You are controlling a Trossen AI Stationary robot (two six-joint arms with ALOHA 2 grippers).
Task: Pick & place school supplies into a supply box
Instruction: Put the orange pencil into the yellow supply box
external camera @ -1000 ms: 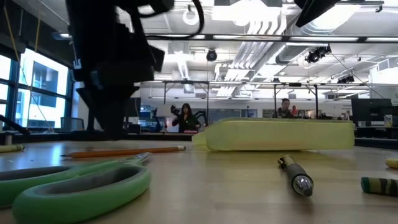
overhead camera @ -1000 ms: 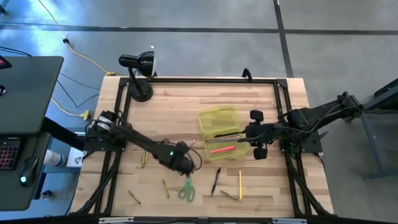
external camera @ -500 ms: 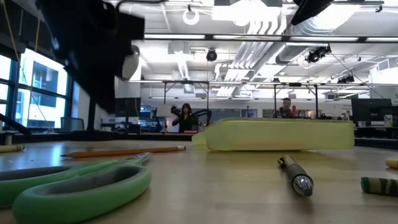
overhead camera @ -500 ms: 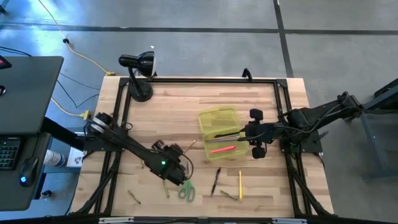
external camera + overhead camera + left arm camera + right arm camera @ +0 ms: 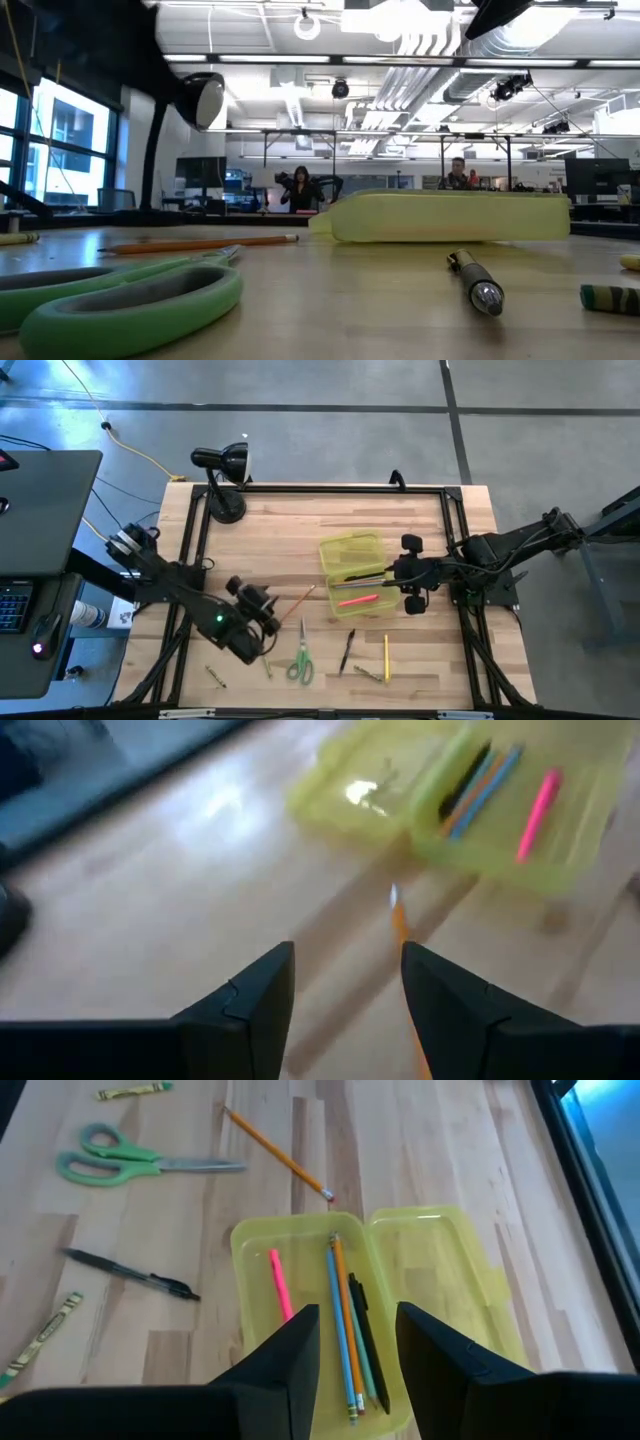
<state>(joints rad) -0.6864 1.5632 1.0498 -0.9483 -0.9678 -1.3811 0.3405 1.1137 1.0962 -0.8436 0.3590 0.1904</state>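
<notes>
The yellow-green supply box [image 5: 357, 574] lies open on the table's right half, its lid [image 5: 435, 1265] folded flat beside the tray. In the tray lie a pink marker [image 5: 279, 1284], blue and orange pencils [image 5: 341, 1315] and a black pen. My right gripper [image 5: 358, 1330] hovers open over the tray's right end. My left gripper [image 5: 345, 982] is open above the table left of centre, with an orange pencil [image 5: 401, 925] lying on the wood just ahead of its fingertips. Green-handled scissors [image 5: 300, 661], a black pen [image 5: 346, 650] and a yellow pencil [image 5: 386, 657] lie near the front edge.
A black desk lamp [image 5: 224, 478] stands at the far left corner. Small crayons [image 5: 215, 676] lie by the near edge. A dark frame rail [image 5: 340, 488] runs round the table. In the low view the scissors' handle [image 5: 130, 300] and a pen [image 5: 476, 281] lie close to the camera.
My left arm has drawn back from above the scissors toward the table's left edge, and still shows at the low view's top left. The orange pencil, scissors and box lie where they were. My right arm has kept still.
</notes>
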